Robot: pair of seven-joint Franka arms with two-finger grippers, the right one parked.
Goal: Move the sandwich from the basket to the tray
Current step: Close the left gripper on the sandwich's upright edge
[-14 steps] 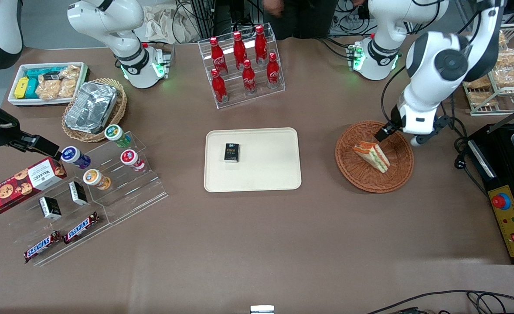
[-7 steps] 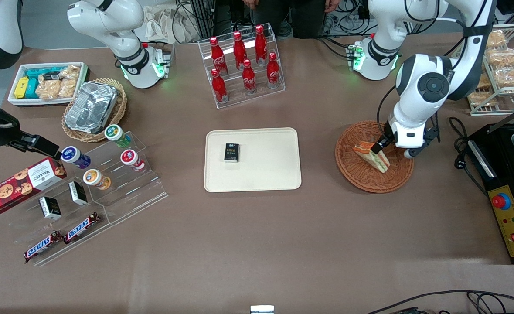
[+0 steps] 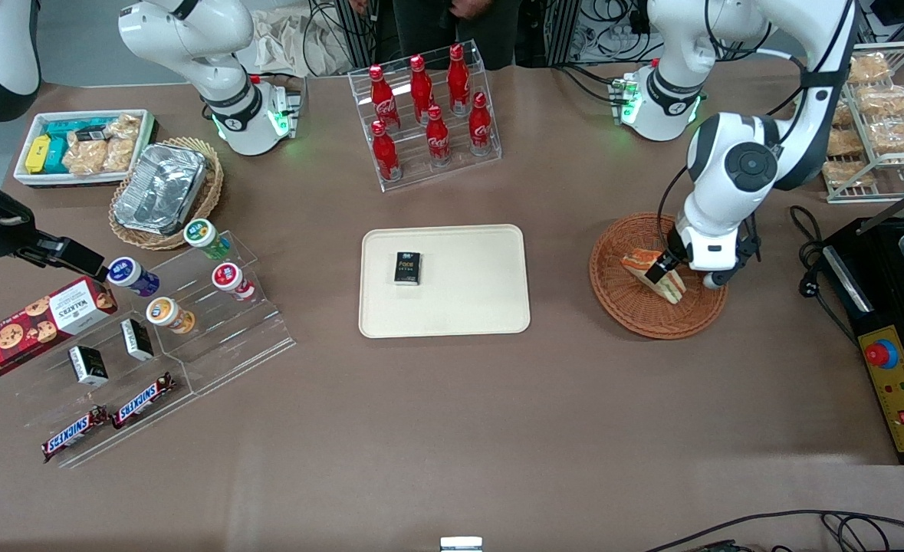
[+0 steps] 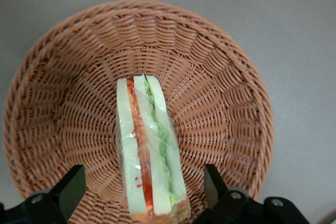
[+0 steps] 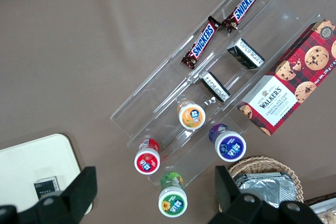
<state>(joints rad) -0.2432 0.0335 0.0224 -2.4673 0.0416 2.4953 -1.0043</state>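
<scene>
The sandwich [image 3: 672,282] [image 4: 149,145], a plastic-wrapped wedge of white bread with red and green filling, lies in the reddish-brown wicker basket [image 3: 628,303] [image 4: 63,77] toward the working arm's end of the table. My gripper [image 3: 662,270] [image 4: 144,190] is above the basket and open. Its black fingers [image 4: 71,187] are still above the sandwich, each with a gap to the bread. The cream tray [image 3: 467,307] sits at mid-table beside the basket and carries a small black box [image 3: 407,268].
A clear rack of red cola bottles [image 3: 428,115] stands farther from the front camera than the tray. A black machine with a red button [image 3: 892,345] lies close to the basket at the table's end. Clear snack shelves [image 3: 160,337] sit toward the parked arm's end.
My gripper has dropped from the basket's rim farther from the camera down over the sandwich, moving nearer to the camera. The sandwich has not moved.
</scene>
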